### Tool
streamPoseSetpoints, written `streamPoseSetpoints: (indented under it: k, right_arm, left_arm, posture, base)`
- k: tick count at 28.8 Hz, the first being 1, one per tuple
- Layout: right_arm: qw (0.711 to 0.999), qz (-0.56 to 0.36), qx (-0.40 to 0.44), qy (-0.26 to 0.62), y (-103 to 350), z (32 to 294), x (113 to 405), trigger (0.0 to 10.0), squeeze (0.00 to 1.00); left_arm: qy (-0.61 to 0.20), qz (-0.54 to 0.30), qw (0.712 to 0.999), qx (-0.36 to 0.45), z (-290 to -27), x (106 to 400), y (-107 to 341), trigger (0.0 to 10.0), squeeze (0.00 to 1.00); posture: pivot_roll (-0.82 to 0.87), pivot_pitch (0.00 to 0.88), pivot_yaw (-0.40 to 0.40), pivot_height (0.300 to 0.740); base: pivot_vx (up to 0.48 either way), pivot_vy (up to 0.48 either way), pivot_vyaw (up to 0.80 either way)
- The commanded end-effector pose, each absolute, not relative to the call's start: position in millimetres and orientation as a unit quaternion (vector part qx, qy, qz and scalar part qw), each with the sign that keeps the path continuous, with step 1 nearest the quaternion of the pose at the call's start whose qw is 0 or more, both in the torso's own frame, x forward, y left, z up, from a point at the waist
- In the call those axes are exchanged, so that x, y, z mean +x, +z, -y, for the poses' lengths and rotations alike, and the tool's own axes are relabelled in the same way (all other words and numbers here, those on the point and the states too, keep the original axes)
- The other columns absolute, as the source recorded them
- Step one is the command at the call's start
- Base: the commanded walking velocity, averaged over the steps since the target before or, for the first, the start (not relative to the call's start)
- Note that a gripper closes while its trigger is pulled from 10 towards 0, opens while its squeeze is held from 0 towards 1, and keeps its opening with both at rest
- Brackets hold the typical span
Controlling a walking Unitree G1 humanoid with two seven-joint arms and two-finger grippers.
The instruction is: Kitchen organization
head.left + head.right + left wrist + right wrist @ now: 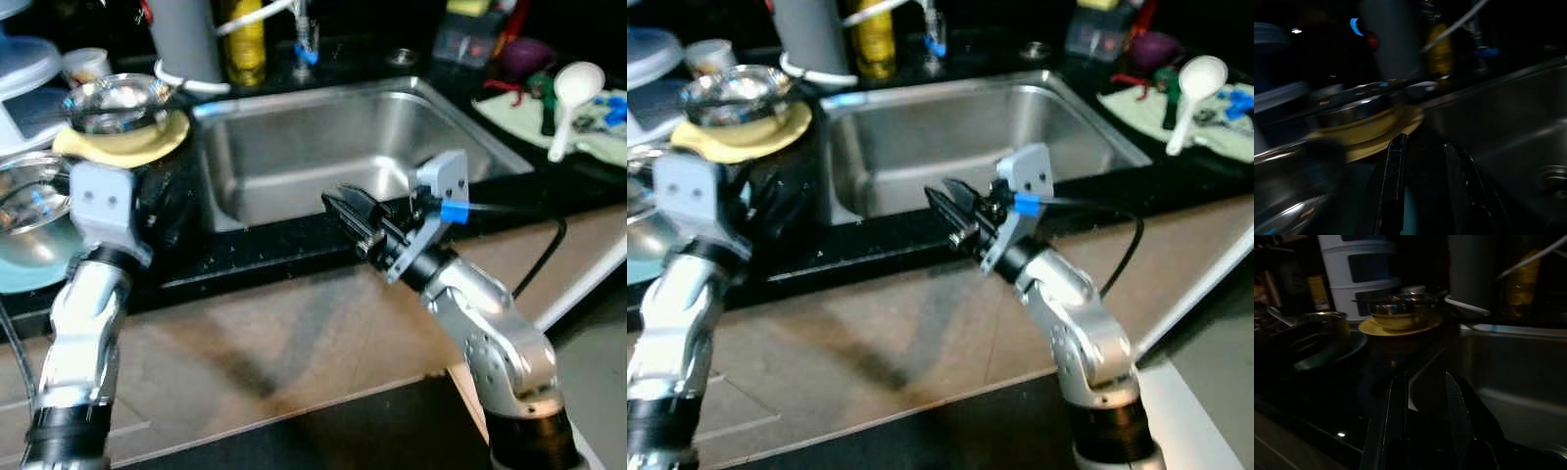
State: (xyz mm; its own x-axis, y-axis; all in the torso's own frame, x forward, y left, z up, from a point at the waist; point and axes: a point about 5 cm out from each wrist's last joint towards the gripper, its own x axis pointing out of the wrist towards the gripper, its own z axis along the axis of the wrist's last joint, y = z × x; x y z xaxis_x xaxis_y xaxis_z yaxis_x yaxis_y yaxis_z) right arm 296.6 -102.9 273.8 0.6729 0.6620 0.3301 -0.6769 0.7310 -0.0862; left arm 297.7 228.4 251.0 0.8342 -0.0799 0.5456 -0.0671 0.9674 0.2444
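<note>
A steel bowl (118, 98) sits on a yellow plate (127, 145) on the black counter, left of the steel sink (294, 186). My left gripper (1425, 186) is low in front of that plate. Its fingers (1393, 176) stand apart with nothing between them. A second steel bowl (29, 196) rests on a teal plate (24, 269) at the far left. My right gripper (345, 211) hovers over the sink's front rim and points left toward the plates. It is open and holds nothing.
A grey cylinder (186, 39) and a yellow bottle (245, 39) stand behind the sink. On the right, a white ladle (573, 93) lies on a pale cloth (598, 142). White stacked containers (1359, 269) stand at the back left. The sink basin is bare.
</note>
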Motion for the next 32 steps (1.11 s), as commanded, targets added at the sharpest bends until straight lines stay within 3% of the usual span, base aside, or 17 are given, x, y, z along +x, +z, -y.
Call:
streamPoseSetpoints:
  k: [1, 8, 9, 10, 11, 12, 20, 25, 32]
  right_arm:
    - [0.913, 0.175, 0.023, 0.368, 271, 102, 294, 10.0, 0.0]
    - [0.908, 0.179, 0.02, 0.377, 268, 97, 293, 10.0, 0.0]
    - [0.908, 0.179, 0.02, 0.379, 267, 97, 292, 10.0, 0.0]
    - [0.908, 0.178, 0.019, 0.38, 266, 96, 292, 10.0, 0.0]
    - [0.907, 0.178, 0.018, 0.38, 266, 96, 292, 10.0, 0.0]
    - [0.907, 0.178, 0.018, 0.38, 266, 96, 292, 10.0, 0.0]
    - [0.906, 0.18, 0.018, 0.384, 266, 96, 292, 10.0, 0.0]
    - [0.904, 0.18, 0.019, 0.388, 266, 95, 291, 10.0, 0.0]
    - [0.904, 0.181, 0.025, 0.387, 265, 95, 292, 10.0, 0.0]
  left_arm:
    - [0.026, 0.287, 0.948, 0.136, -232, 286, 246, 10.0, 1.0]
    - [0.102, 0.288, 0.942, 0.135, -241, 265, 246, 10.0, 1.0]
    - [0.112, 0.288, 0.942, 0.135, -242, 263, 245, 10.0, 0.91]
    - [0.133, 0.281, 0.941, 0.134, -244, 259, 243, 10.0, 0.22]
    - [0.147, 0.276, 0.94, 0.133, -245, 256, 241, 10.0, 0.22]
    - [0.162, 0.27, 0.94, 0.131, -247, 253, 239, 10.0, 0.0]
    - [0.222, 0.234, 0.939, 0.117, -252, 238, 222, 10.0, 0.0]
    - [0.276, 0.231, 0.923, 0.134, -263, 225, 225, 10.0, 0.0]
    - [0.292, 0.243, 0.917, 0.123, -271, 222, 233, 10.0, 0.0]
  posture:
    - [-0.04, 0.202, -0.014, 0.74]
    - [-0.04, 0.204, -0.019, 0.74]
    - [-0.04, 0.205, -0.02, 0.74]
    - [-0.04, 0.205, -0.02, 0.74]
    - [-0.04, 0.205, -0.02, 0.74]
    - [-0.04, 0.205, -0.02, 0.74]
    - [-0.04, 0.203, -0.022, 0.74]
    - [-0.04, 0.203, -0.023, 0.74]
    - [-0.03, 0.194, -0.032, 0.74]
  base:
    - [0.0, 0.0, 0.0]
    - [0.0, 0.0, 0.0]
    - [0.0, 0.0, 0.0]
    - [0.0, 0.0, 0.0]
    - [0.0, 0.0, 0.0]
    - [0.0, 0.0, 0.0]
    - [0.0, 0.0, 0.0]
    - [0.0, 0.0, 0.0]
    - [0.0, 0.0, 0.0]
